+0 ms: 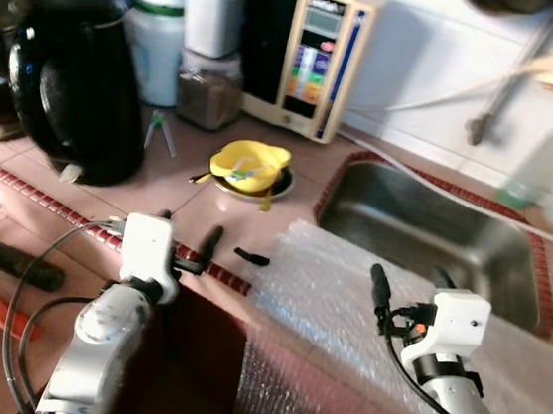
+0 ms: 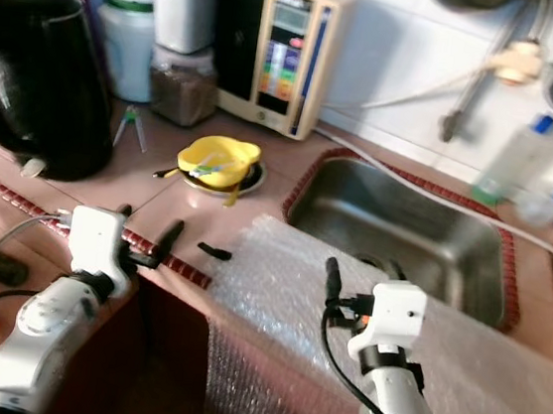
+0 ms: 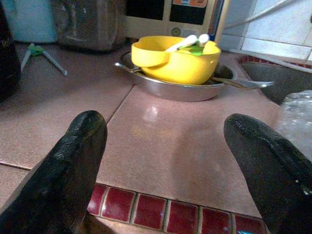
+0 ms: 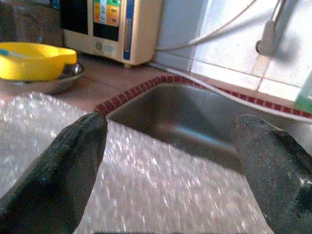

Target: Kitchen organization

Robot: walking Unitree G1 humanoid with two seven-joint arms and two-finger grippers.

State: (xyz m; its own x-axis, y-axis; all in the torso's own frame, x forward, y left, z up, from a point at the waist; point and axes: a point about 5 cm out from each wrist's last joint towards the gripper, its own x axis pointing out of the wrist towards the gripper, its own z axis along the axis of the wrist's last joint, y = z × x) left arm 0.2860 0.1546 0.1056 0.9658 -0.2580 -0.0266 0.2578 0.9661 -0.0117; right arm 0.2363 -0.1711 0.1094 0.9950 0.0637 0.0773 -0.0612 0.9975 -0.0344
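Observation:
A yellow bowl (image 1: 250, 162) holding small utensils sits in a shallow steel dish (image 3: 170, 90) on the pink tiled counter (image 1: 158, 194). My left gripper (image 1: 231, 252) is open at the counter's red-tiled front edge, pointing at the bowl, with nothing between its fingers (image 3: 78, 161). My right gripper (image 1: 411, 282) is open above a sheet of bubble wrap (image 1: 344, 315) that drapes over the counter edge. It faces the steel sink (image 1: 423, 234), and its fingers (image 4: 63, 170) are empty.
A black kettle (image 1: 71, 84) stands at the left. A jar of brown grains (image 1: 207, 94) and a beige microwave oven (image 1: 314, 56) stand along the back wall. Small green-handled tongs (image 1: 160, 129) lie near the kettle. A clear bottle (image 1: 551, 163) stands behind the sink.

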